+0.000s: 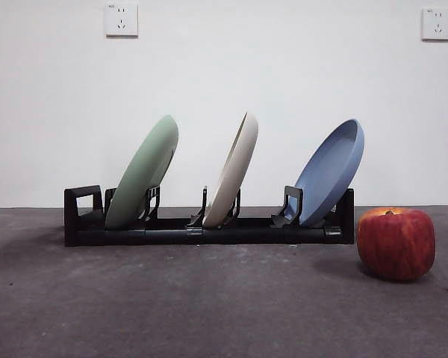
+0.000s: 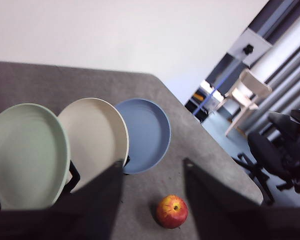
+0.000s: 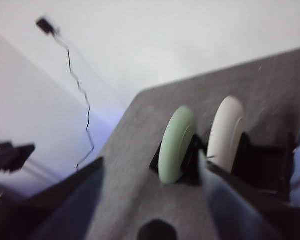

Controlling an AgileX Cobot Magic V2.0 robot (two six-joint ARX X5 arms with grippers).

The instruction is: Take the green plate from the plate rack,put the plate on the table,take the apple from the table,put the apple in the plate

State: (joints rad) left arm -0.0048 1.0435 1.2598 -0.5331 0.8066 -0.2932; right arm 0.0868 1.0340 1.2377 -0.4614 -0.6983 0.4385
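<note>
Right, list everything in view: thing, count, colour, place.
green plate: one, pale mint green, leaning in the plate rack's slot nearest the loop end.
cream-white plate: one, cream, middle slot.
blue plate: one, blue, end slot nearest the apple.
plate rack: one, black, on the table.
apple: one, red with a yellow-orange top, on the table beside the rack's blue-plate end.
table: one, dark grey.
wall sockets: two, white, on the wall.
left gripper: black, open, above the plates and apple.
right gripper: black, open, above the blue plate's end.
</note>
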